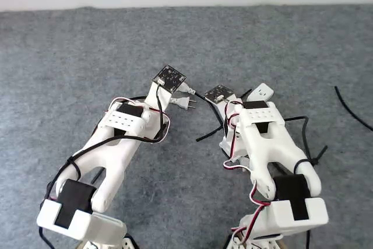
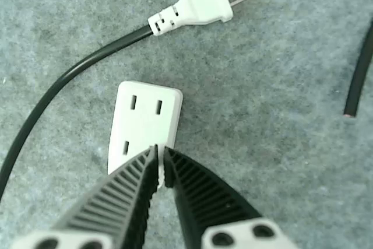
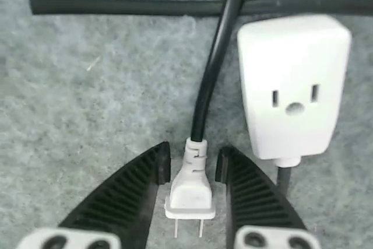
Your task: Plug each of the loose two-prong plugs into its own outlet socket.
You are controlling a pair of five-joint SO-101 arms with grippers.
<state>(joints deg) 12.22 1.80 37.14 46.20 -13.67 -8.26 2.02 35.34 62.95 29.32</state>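
Observation:
My left gripper (image 2: 158, 158) is shut, its tips resting over the near end of a flat white outlet block (image 2: 145, 122) with two pairs of slots. Beyond the block lies a white two-prong plug (image 2: 195, 9) on a black cord; in the high view this plug (image 1: 185, 102) lies just past the left arm's wrist. My right gripper (image 3: 192, 167) stands open, one finger on each side of a second white plug (image 3: 189, 188) whose prongs point back toward the wrist. Beside it lies a white outlet (image 3: 291, 94) with a three-hole socket face, lying under the right arm in the high view.
A black cable (image 3: 145, 7) runs across the grey carpet beyond the right gripper. A cut cable end (image 2: 349, 106) lies to one side of the left gripper. Another loose black cable (image 1: 349, 106) curves at the far right of the carpet.

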